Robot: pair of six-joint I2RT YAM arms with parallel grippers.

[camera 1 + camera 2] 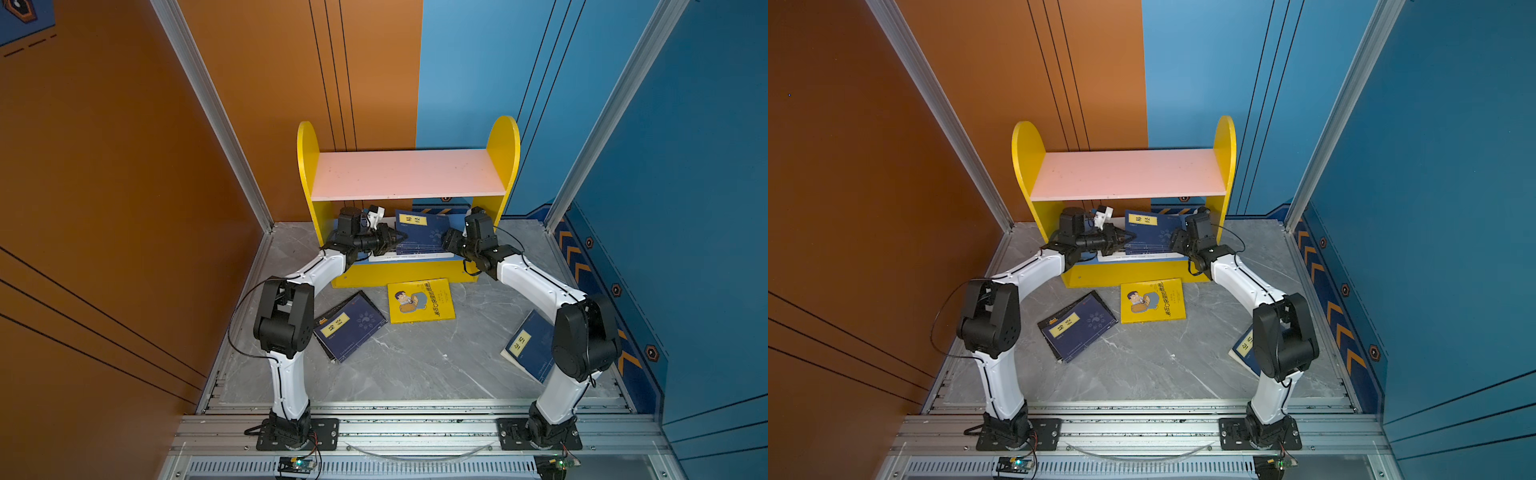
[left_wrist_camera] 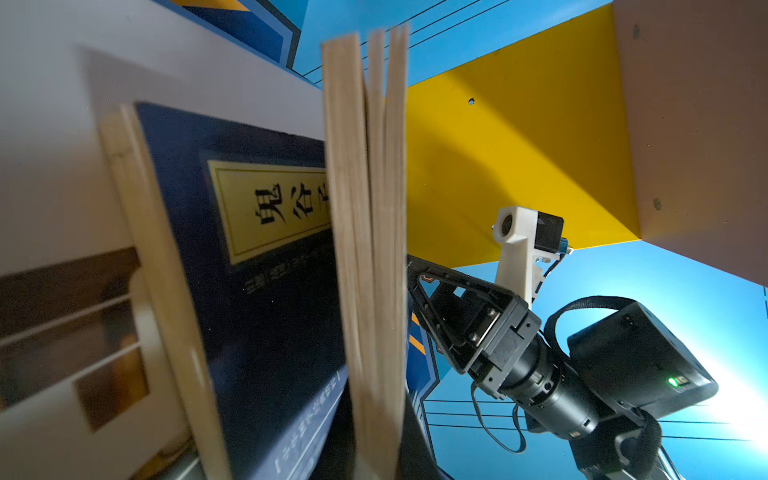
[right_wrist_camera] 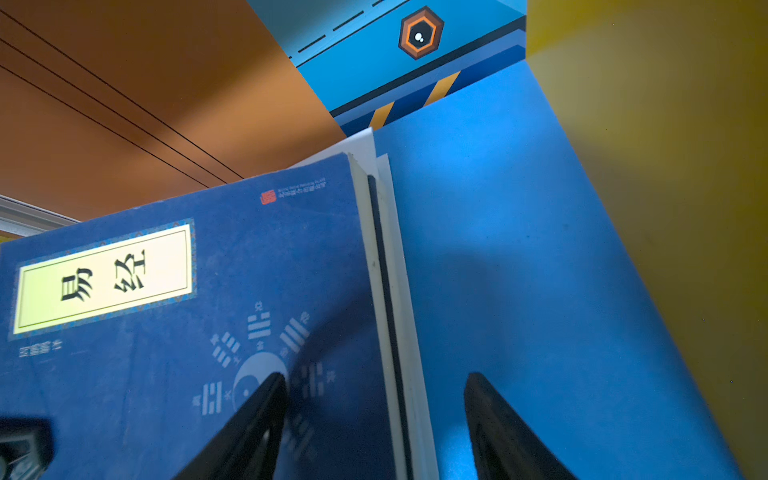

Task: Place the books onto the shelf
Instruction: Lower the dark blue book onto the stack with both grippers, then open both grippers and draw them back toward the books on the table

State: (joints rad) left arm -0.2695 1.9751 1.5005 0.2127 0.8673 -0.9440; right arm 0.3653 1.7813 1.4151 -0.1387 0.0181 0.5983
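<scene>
The shelf stands at the back, and its pink upper board is bare. On its blue lower board a navy book leans tilted over a white book. My left gripper is shut on the tilted navy book's page edge. Below it lie another navy book and a white book with brown blocks. My right gripper is open, one finger over the navy cover and the other over the blue board.
On the grey floor in front of the shelf lie a navy book, a yellow book with a cartoon man and a further navy book partly hidden by the right arm. Orange and blue walls close in both sides.
</scene>
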